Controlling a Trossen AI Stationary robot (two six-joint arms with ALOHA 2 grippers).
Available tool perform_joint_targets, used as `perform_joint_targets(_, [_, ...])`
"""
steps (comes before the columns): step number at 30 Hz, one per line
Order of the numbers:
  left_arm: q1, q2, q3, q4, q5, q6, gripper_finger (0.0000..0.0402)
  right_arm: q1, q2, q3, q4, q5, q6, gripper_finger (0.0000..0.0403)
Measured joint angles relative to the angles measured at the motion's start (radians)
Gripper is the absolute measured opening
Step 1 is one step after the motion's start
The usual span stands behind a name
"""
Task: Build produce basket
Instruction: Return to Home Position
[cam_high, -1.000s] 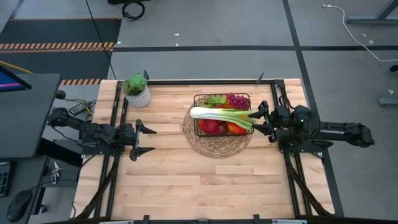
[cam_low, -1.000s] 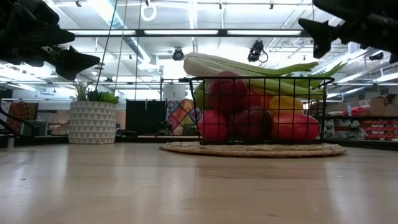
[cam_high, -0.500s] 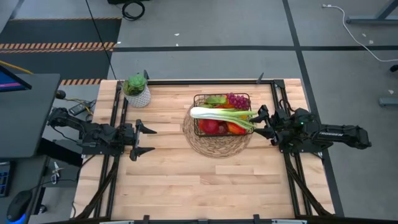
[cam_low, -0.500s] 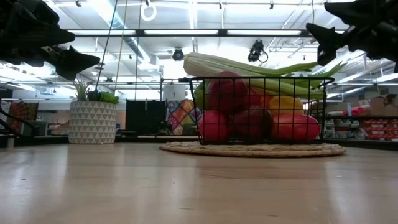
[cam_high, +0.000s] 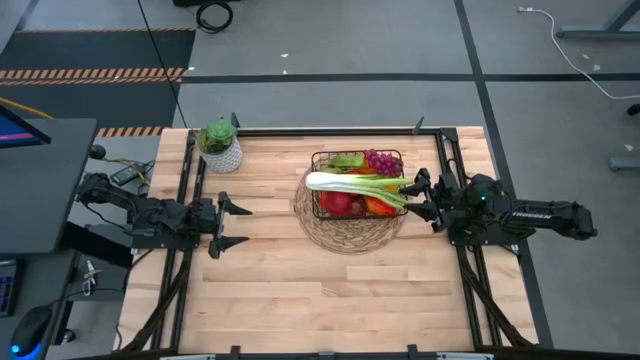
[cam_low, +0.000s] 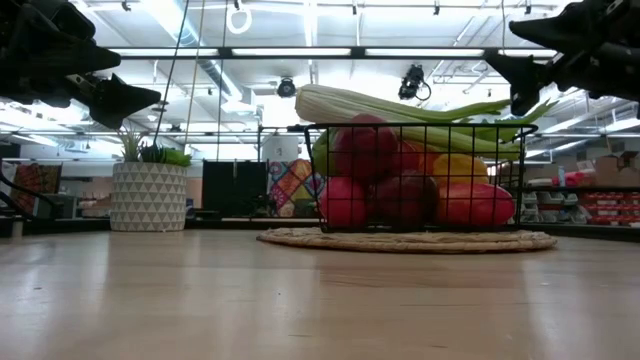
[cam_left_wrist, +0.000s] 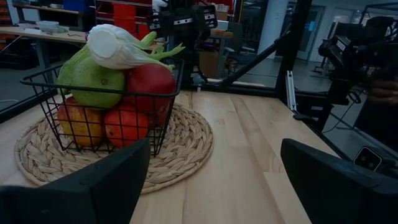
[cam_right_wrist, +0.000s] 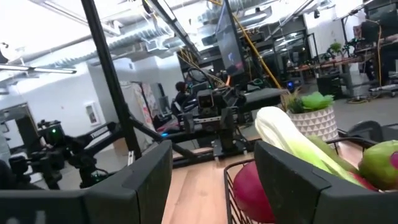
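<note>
Basket (cam_high: 314, 205) sits on the round straw mat (cam_high: 345, 236) mid-table, packed with fruit. Celery (cam_high: 350, 182) lies across the top, with grapes (cam_high: 382, 161) at a far corner. Right gripper (cam_high: 408, 200) hangs just beside the basket's right edge, fingers partly open, holding nothing. Left gripper (cam_high: 247, 226) is wide open, well off to the left.

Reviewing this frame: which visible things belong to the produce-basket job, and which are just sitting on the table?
Job items: black wire basket, celery, purple grapes, red apples, green pear.
Just lying about: potted plant, round woven mat under the basket.
</note>
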Motion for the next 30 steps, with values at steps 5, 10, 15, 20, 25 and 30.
perform_joint_targets(5, [0.0,0.0,0.0,0.0,0.0,0.0,0.0369,0.0,0.0,0.0,0.005,0.001,0.067,0.0232])
perform_joint_targets(10, [0.0,0.0,0.0,0.0,0.0,0.0,0.0369,0.0,0.0,0.0,0.005,0.001,0.076,0.0233])
perform_joint_targets(15, [0.0,0.0,0.0,0.0,0.0,0.0,0.0369,0.0,0.0,0.0,0.006,0.001,0.075,0.0232])
perform_joint_targets(20, [0.0,0.0,0.0,0.0,0.0,0.0,0.0369,0.0,0.0,0.0,0.006,0.001,0.075,0.0233])
perform_joint_targets(25, [0.0,0.0,0.0,0.0,0.0,0.0,0.0369,0.0,0.0,0.0,0.006,0.001,0.075,0.0232])
perform_joint_targets(30, [0.0,0.0,0.0,0.0,0.0,0.0,0.0369,0.0,0.0,0.0,0.006,0.001,0.075,0.0233])
